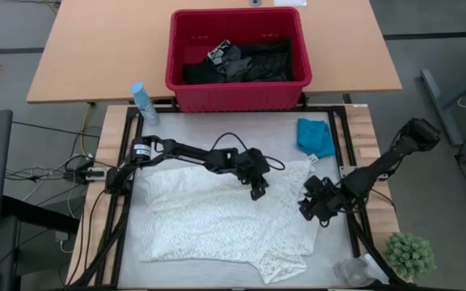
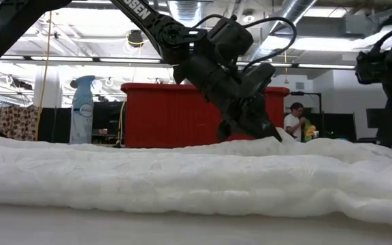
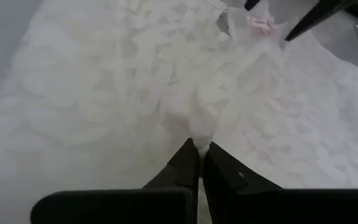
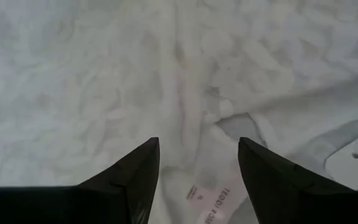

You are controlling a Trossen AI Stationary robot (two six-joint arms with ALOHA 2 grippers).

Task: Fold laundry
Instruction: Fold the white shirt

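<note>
white lacy garment [image 1: 217,218] spread flat, left gripper [image 3: 199,149] pinching it, right gripper [image 4: 197,155] open

Basket [image 1: 237,93] behind garment [image 1: 217,222] on table [image 1: 136,267]

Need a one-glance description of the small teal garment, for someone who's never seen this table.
Start at the red basket at the far edge of the grey mat. Just below its right corner, at the mat's right edge, lies the teal garment. It is small, bunched and solid teal, unlike the large white lacy garment spread across the mat.
</note>
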